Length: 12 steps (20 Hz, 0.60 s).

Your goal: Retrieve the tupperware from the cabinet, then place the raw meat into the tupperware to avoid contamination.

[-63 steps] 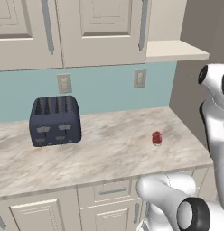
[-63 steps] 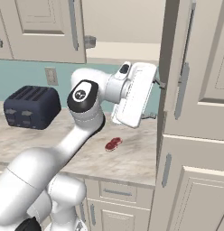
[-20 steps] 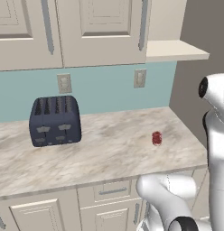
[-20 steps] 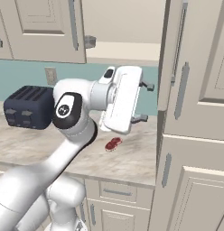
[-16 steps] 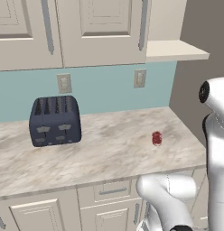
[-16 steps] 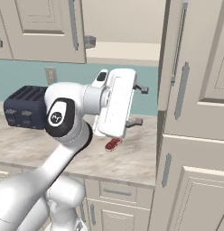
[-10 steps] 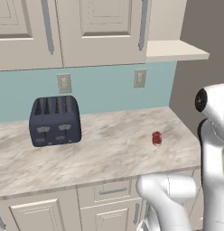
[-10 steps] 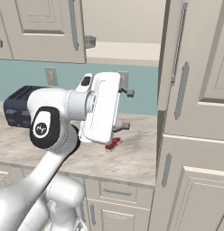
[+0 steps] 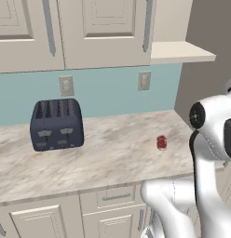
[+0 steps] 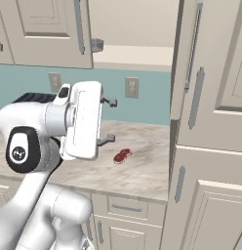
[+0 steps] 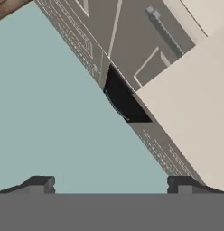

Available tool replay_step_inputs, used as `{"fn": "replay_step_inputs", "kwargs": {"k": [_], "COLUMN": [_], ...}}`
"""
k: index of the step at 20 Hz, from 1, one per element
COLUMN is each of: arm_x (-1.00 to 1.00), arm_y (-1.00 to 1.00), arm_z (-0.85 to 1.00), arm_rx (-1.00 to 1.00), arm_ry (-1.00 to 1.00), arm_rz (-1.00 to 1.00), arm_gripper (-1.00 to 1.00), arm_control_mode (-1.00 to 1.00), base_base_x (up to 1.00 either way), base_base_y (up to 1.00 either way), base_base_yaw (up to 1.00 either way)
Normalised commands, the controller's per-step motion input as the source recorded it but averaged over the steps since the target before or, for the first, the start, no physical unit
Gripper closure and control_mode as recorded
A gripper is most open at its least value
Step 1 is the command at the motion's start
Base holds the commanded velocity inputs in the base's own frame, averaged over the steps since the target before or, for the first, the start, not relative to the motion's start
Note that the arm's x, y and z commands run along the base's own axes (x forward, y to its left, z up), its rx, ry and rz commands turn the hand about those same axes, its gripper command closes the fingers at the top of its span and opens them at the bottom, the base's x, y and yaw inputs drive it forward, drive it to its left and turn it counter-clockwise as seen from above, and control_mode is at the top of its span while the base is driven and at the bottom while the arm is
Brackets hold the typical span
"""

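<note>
At centre frame, the gripper (image 10: pixel 110 121) was held with fingers (image 10: pixel 112 102) spread apart, empty. The raw meat (image 10: pixel 122 156) was seen just below on the surface (image 10: pixel 142 171). The open cabinet (image 10: pixel 186 73) door at right could be struck if the arm were swung carelessly.

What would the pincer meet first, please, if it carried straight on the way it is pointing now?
Probably the pale blue backsplash wall: the open pincer points at it from above the marble countertop with nothing between, though depth is hard to judge.
</note>
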Motion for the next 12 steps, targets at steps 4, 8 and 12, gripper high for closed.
{"fn": "replay_step_inputs", "kwargs": {"k": [4, 8, 12], "arm_x": [0.00, 0.00, 0.00], "arm_y": [0.43, 0.35, 0.37], "arm_z": [0.06, 0.19, 0.13], "arm_rx": [0.10, 0.15, 0.16], "arm_ry": [-0.06, -0.13, -0.17], "arm_rz": [0.07, 0.02, 0.00], "arm_gripper": [-1.00, -1.00, -1.00], "arm_control_mode": [-1.00, -1.00, -1.00], "base_base_x": [0.00, 0.00, 0.00], "base_base_y": [0.00, 0.00, 0.00], "base_base_yaw": [0.00, 0.00, 0.00]}}
